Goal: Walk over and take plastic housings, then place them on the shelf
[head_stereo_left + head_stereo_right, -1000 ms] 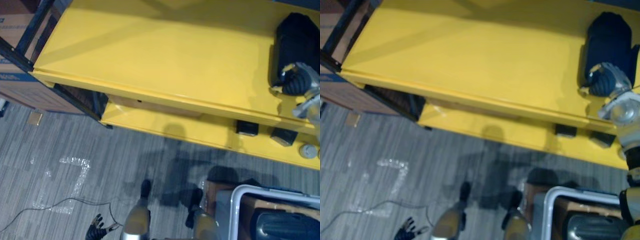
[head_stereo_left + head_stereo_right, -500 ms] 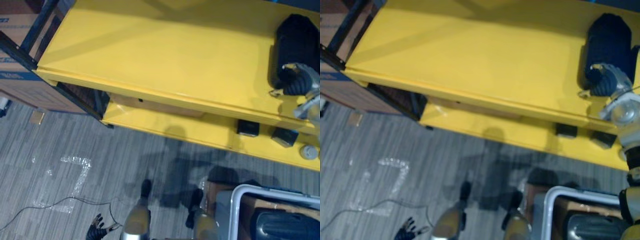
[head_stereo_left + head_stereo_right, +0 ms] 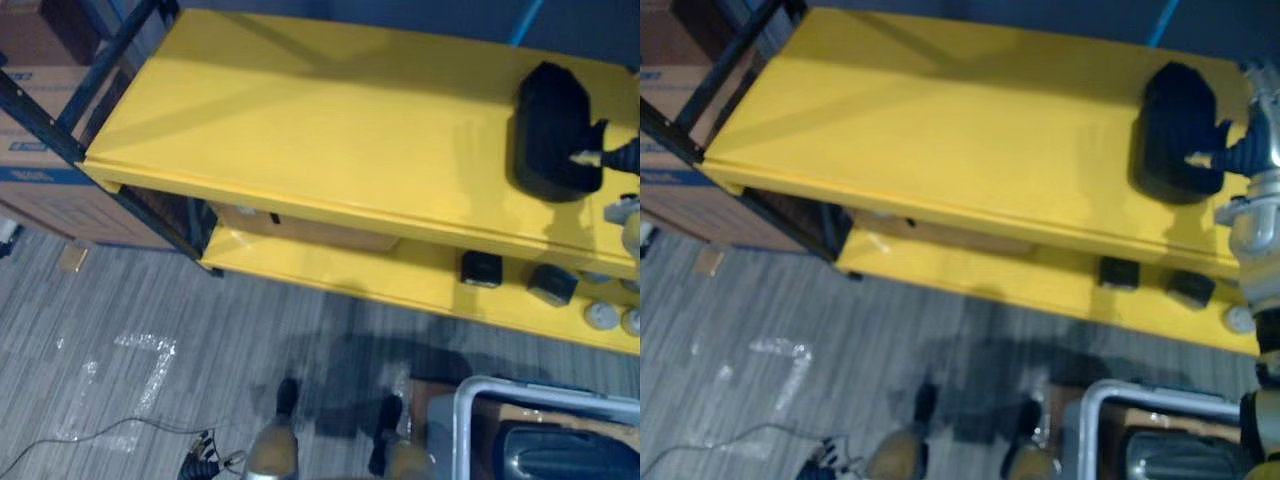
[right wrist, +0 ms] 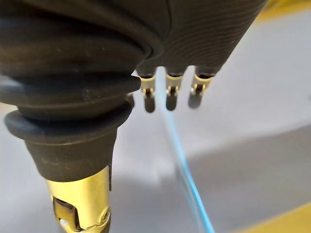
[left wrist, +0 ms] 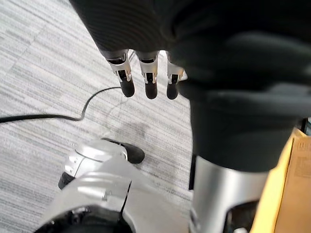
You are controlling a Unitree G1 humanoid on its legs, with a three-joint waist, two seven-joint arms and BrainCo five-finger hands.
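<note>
A black plastic housing (image 3: 552,135) lies flat on the yellow shelf top (image 3: 330,120), near its right end. My right hand (image 3: 1246,152) hovers just to the right of the housing, apart from it. In the right wrist view its fingers (image 4: 167,94) are straight and hold nothing, pointing at a grey wall. My left hand (image 3: 200,466) hangs low over the carpet at the bottom of the view, its fingers (image 5: 149,82) straight and empty.
The lower yellow shelf (image 3: 400,285) carries small black blocks (image 3: 481,268) and grey round parts (image 3: 603,316). A white-rimmed bin (image 3: 478,392) at lower right holds another black housing (image 3: 570,452). Cardboard boxes (image 3: 45,185) and a black rack frame (image 3: 45,128) stand at the left.
My right hand has uncurled, let go of the housing and risen. The housing now rests alone on the shelf top. The camera has shifted.
</note>
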